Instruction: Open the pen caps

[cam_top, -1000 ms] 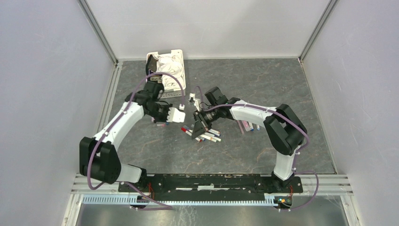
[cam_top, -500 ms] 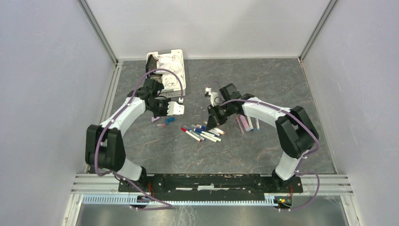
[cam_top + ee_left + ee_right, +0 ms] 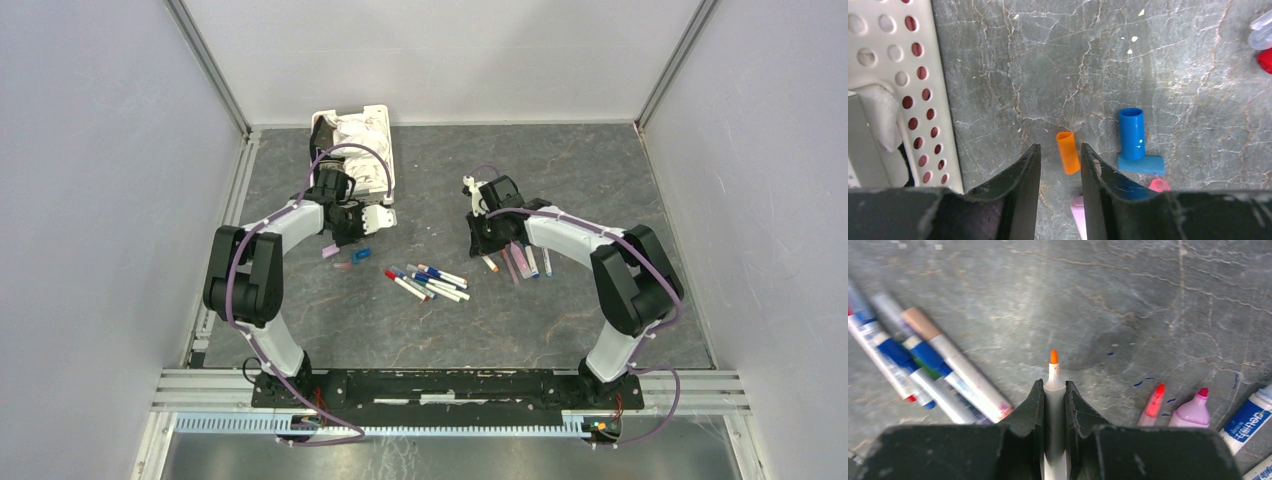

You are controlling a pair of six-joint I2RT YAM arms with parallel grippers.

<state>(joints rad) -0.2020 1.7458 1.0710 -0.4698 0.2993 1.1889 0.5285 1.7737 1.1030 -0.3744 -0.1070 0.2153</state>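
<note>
My left gripper (image 3: 1059,147) stands slightly open just above the table, nothing gripped. An orange pen cap (image 3: 1068,152) lies loose on the table under the gap, nearer the right finger. Two blue pen caps lie just right of it, and pink pieces (image 3: 1079,215) show below. From above, the left gripper (image 3: 366,223) is beside the basket. My right gripper (image 3: 1053,385) is shut on a white pen (image 3: 1054,371) with a bare orange tip, held low over the table (image 3: 486,243). Several capped pens (image 3: 430,283) lie in between.
A white perforated basket (image 3: 386,150) holding crumpled white cloth stands at the back left; its wall (image 3: 908,75) is close on my left gripper's left. Uncapped red and pink pens (image 3: 1193,410) lie right of the right gripper, beside other pens (image 3: 528,262).
The left gripper pulled back toward the basket and opened; the orange cap now lies on the table. The right arm swung right, away from the pen pile, carrying the orange-tipped pen.
</note>
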